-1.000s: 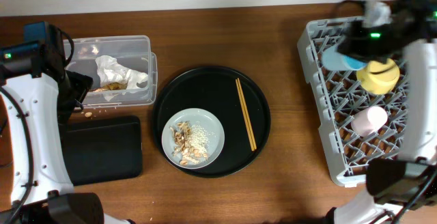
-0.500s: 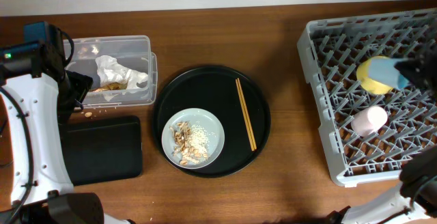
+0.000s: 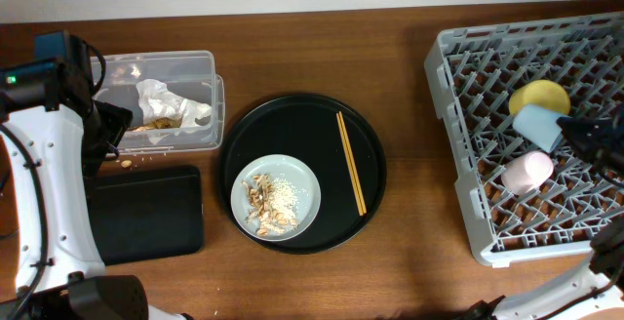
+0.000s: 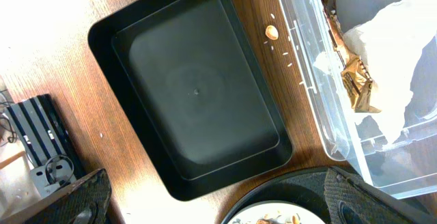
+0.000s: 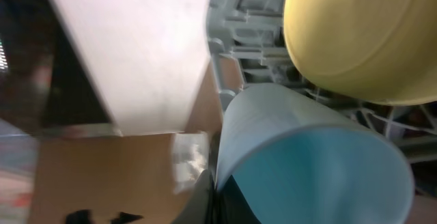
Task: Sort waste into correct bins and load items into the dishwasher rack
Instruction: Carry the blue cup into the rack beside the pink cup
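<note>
In the dishwasher rack (image 3: 458, 144) a yellow bowl (image 3: 539, 97) and a pink cup (image 3: 526, 171) lie among the pegs. Between them is the light-blue cup (image 3: 538, 126), with my right gripper (image 3: 570, 131) shut on its rim. In the right wrist view the fingers (image 5: 217, 195) pinch the cup's wall (image 5: 307, 159) just below the bowl (image 5: 362, 39). My left gripper (image 3: 105, 130) is open and empty above the black bin (image 4: 198, 87), beside the clear tub (image 3: 195, 66) that holds the wrapper (image 3: 171, 100). The grey plate (image 3: 297, 179) carries food scraps (image 3: 263, 203).
The plate sits in a big round black tray (image 3: 302, 130) with two chopsticks (image 3: 351, 162). A loose scrap (image 4: 272, 31) lies on the wood between the tub and the black bin. Bare wooden table separates the round tray from the rack.
My right gripper has carried the light-blue cup from the left of the yellow bowl round to its near side, by the pink cup. The left arm has not moved.
</note>
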